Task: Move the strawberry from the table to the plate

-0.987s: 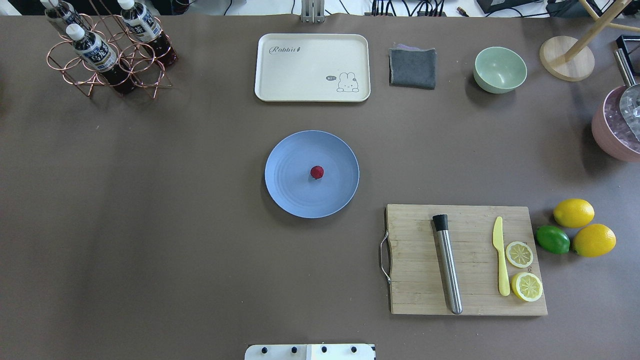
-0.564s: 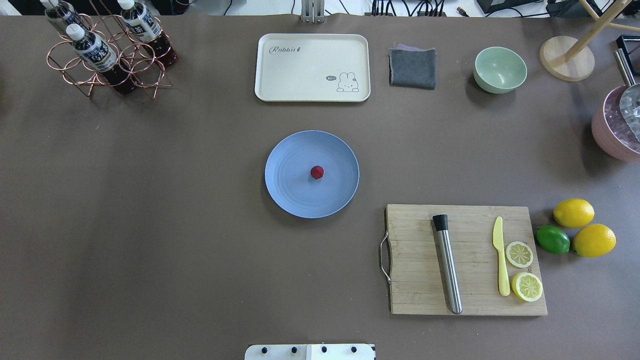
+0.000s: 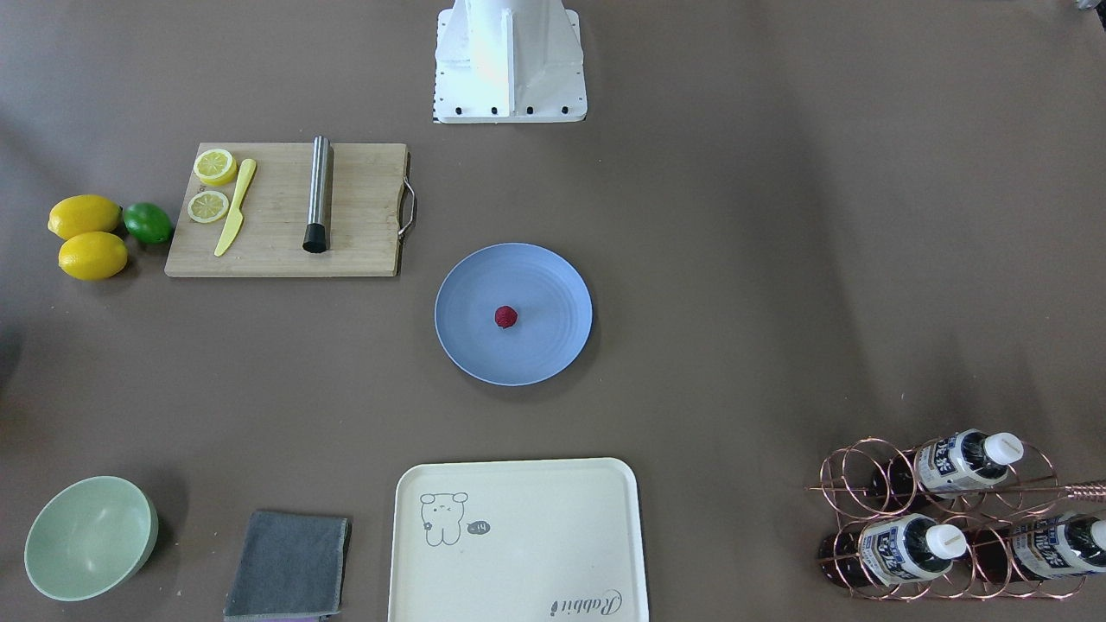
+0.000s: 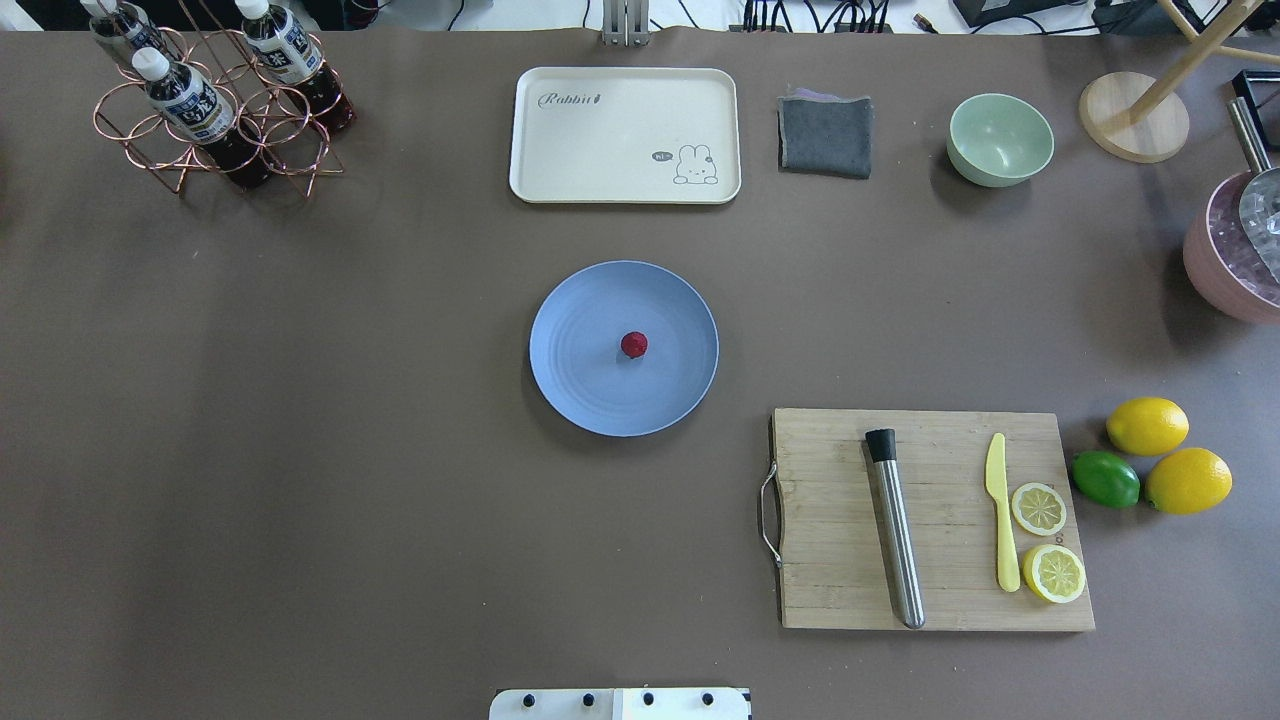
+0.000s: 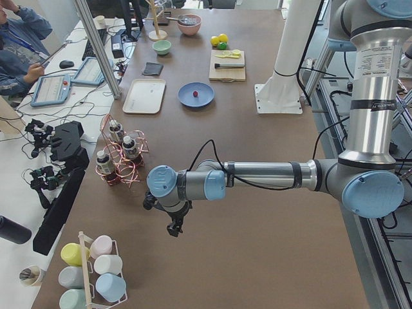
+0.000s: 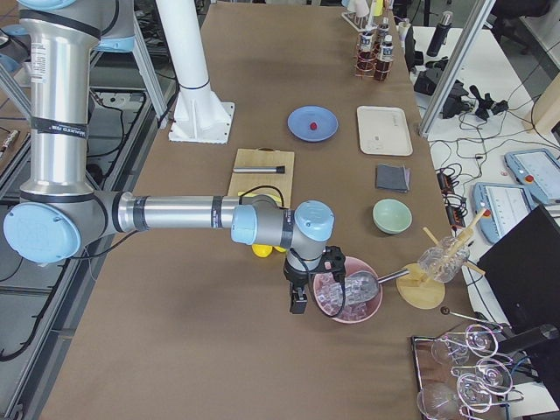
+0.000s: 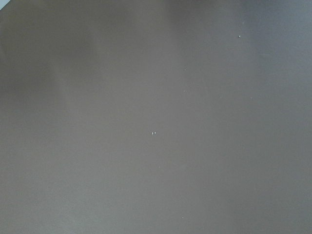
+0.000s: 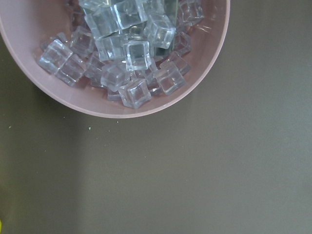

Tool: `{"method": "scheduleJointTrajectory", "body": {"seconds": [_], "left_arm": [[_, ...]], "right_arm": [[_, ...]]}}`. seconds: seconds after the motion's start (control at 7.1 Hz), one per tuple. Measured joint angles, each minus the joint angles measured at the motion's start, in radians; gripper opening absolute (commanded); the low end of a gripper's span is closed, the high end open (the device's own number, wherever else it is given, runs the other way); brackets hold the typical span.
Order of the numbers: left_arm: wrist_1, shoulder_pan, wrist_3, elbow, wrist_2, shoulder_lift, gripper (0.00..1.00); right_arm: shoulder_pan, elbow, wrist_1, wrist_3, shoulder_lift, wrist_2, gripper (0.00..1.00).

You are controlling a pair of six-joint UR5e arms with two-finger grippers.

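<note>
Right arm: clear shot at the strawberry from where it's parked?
Probably yes. The strawberry lies uncovered on the plate, nothing above it. The right gripper hangs beside the ice bowl; only the low cutting board and lemons lie between, so passing over them should work.

Pink ice bowl was cut by the overhead view's right edge and the right wrist view's top edge, left gripper and right gripper were clear enough in the side views to read their jaws as open, lemons were mostly hidden behind the near arm, grey cloth was clipped at the front view's bottom edge.
</note>
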Motion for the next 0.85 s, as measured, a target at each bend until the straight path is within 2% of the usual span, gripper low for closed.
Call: {"method": "scheduleJointTrajectory", "body": {"seconds": [0.85], "left_arm": [[-0.001, 0.000, 0.004, -0.005, -0.003, 0.010, 0.98]], "right_arm": [[0.000, 0.001, 0.000, 0.000, 0.000, 0.002, 1.00]]}}
